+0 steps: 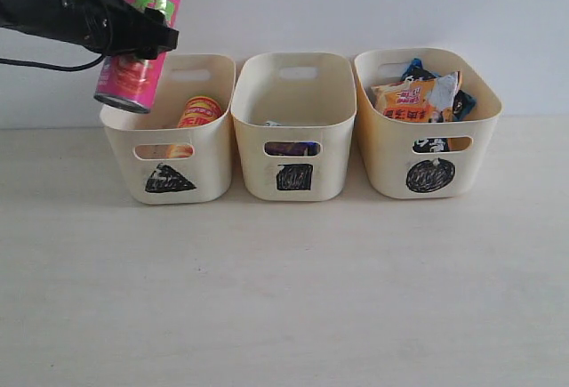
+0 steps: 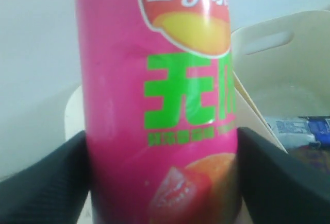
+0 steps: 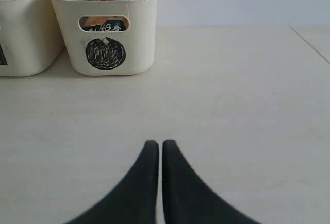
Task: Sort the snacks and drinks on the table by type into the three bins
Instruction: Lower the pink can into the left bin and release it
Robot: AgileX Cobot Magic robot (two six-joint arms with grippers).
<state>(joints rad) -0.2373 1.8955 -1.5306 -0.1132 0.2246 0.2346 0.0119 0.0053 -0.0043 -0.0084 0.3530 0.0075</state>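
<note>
My left gripper (image 1: 142, 36) is shut on the pink chip tube (image 1: 142, 31), which hangs tilted in the air above the back left of the triangle bin (image 1: 173, 151). The wrist view shows the tube (image 2: 160, 110) squeezed between both black fingers (image 2: 46, 183). The red-orange tube (image 1: 197, 111) lies inside that bin. The square bin (image 1: 293, 133) holds a blue-and-white package and a dark purple one, seen through its handle cutout. The circle bin (image 1: 427, 133) holds the orange chip bag (image 1: 409, 98) and the blue bag (image 1: 449, 93). My right gripper (image 3: 155, 144) is shut on nothing, well above the bare table.
All three bins stand in a row against the white wall. In front of them the pale wooden table (image 1: 284, 298) stretches to the near edge. The circle bin (image 3: 105, 33) shows ahead of the right gripper in its wrist view.
</note>
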